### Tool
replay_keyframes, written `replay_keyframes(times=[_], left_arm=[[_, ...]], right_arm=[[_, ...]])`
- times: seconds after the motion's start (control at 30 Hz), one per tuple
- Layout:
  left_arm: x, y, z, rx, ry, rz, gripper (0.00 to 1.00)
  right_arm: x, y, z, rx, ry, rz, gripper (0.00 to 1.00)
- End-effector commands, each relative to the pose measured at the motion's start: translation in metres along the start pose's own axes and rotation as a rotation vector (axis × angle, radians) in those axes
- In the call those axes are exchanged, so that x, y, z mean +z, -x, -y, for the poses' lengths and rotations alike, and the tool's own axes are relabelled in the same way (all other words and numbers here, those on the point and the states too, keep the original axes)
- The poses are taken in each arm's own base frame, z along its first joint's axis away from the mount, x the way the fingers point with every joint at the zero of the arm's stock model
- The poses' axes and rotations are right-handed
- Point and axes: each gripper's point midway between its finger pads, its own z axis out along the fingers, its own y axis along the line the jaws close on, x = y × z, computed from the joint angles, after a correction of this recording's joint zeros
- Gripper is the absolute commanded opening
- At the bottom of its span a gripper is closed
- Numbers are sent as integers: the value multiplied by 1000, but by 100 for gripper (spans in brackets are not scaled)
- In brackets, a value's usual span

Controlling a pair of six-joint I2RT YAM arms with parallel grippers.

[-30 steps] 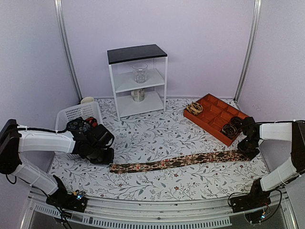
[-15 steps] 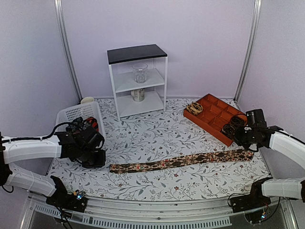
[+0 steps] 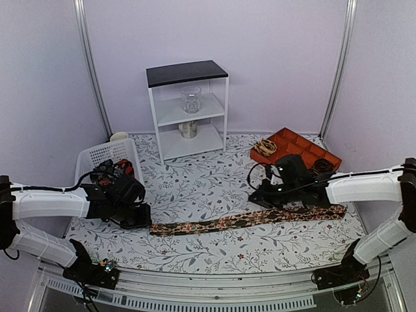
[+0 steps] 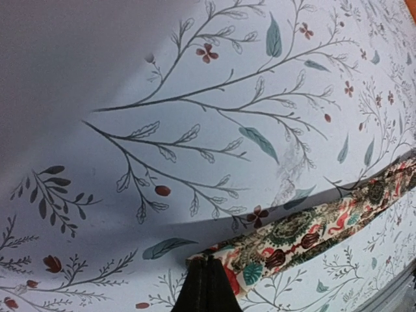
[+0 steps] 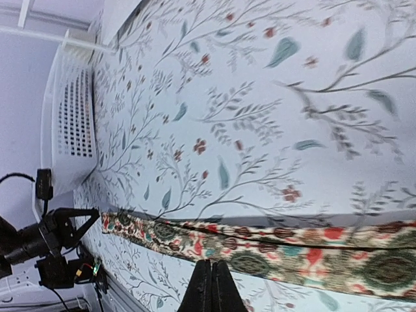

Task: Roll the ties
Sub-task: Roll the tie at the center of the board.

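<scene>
One tie (image 3: 247,219), brown with a red and teal floral print, lies flat and unrolled across the front of the table. My left gripper (image 3: 140,218) is shut, its tip down at the tie's narrow left end. In the left wrist view the shut fingertips (image 4: 208,260) touch that end (image 4: 286,237); whether fabric is pinched I cannot tell. My right gripper (image 3: 260,198) is shut and empty, hovering just behind the tie's right half. The right wrist view shows the gripper (image 5: 212,266) above the tie (image 5: 273,244). Rolled ties (image 3: 264,147) sit in the orange tray.
The orange compartment tray (image 3: 296,146) stands at the back right, with dark rolls (image 3: 320,170) beside my right arm. A white basket (image 3: 94,156) holding dark and red items is at the left. A white shelf (image 3: 156,114) with a glass jar (image 3: 191,99) stands at the back.
My right arm has swung left from the tie's wide end near the tray to above its right half. The left gripper drew back, then returned to the narrow end. The tie lies as before.
</scene>
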Motion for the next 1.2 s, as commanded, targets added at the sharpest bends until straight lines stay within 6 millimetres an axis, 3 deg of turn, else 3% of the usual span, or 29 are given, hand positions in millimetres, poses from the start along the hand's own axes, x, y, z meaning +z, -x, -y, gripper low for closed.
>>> replay_keyframes(times=[0.0, 0.07, 0.17, 0.3, 0.43, 0.53, 0.63, 0.87, 1.17], left_arm=[[5, -26, -5, -14, -10, -105, 0], [0, -23, -5, -15, -1, -95, 0], [-17, -11, -4, -13, 33, -52, 0], [-36, -10, -9, -32, 92, -25, 0], [-41, -20, -19, -62, 141, -22, 0], [-34, -30, -28, -67, 168, -46, 0], [-24, -36, -23, -66, 137, -63, 0], [-9, -36, -4, -39, 49, -29, 0], [10, -35, -6, -33, 66, -14, 0]], right_arm=[[37, -25, -69, -96, 158, -85, 0], [52, -35, -83, -120, 181, -121, 0], [69, -49, -88, -131, 184, -165, 0], [76, -54, -90, -138, 184, -177, 0], [78, -54, -89, -147, 181, -173, 0], [82, -56, -90, -152, 190, -178, 0], [90, -60, -96, -160, 207, -201, 0], [114, -73, -119, -192, 248, -254, 0], [145, -104, -129, -208, 265, -343, 0]])
